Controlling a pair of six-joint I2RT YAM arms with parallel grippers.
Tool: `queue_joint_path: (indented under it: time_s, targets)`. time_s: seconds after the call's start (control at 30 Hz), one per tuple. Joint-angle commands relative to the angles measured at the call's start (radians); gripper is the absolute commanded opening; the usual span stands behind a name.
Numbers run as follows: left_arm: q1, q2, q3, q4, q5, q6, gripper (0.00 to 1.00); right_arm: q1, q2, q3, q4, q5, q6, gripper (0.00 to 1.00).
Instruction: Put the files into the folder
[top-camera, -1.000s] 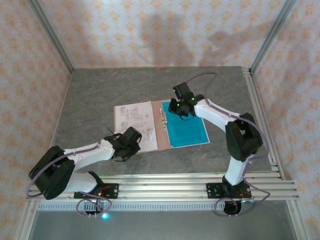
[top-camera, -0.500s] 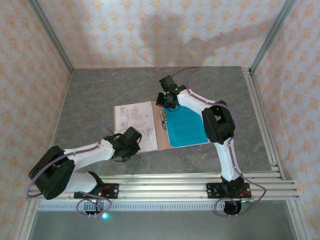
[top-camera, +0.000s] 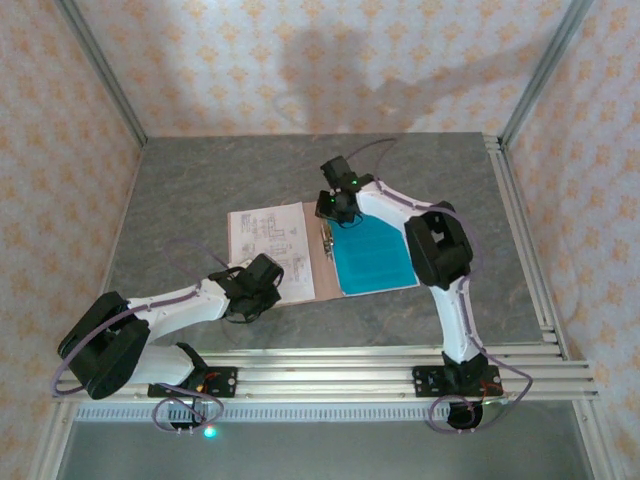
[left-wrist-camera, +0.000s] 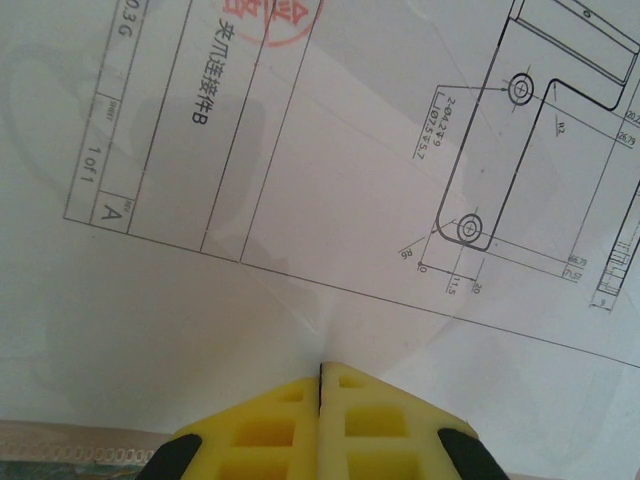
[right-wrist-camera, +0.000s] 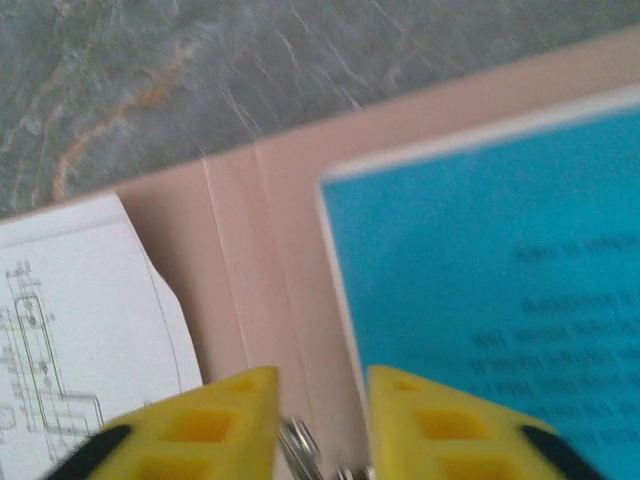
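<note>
Salmon folder, one, open, two files (white sheet, teal sheet), left pincer clenched, right pincer parted.

Left wrist view | we record the left gripper at the bottom edge, its yellow fingers pressed together with no gap | the tips point at the white sheet, contact not confirmed | the sheet bears a black part drawing upper right, a title block at left and a red stamp at top.
</note>
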Motion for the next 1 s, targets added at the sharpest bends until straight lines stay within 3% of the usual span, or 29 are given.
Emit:
queue_joint_path:
  time_s: [0.0,0.1,0.33,0.97]
  targets:
    - [0.011,-0.004,-0.003,-0.026,-0.035,0.006,0.0,-0.021,-0.137,-0.09,0.095,0.022,0.053,0.4]
    - [0.011,-0.004,-0.001,-0.026,-0.036,0.006,0.0,-0.043,-0.163,-0.159,0.124,0.017,0.092,0.46]
    - [0.011,-0.01,0.0,-0.032,-0.038,0.006,0.0,-0.082,-0.158,-0.241,0.177,0.002,0.134,0.47]
    - [0.011,-0.008,0.0,-0.04,-0.039,0.01,0.0,-0.101,-0.035,-0.159,0.12,0.002,0.133,0.43]
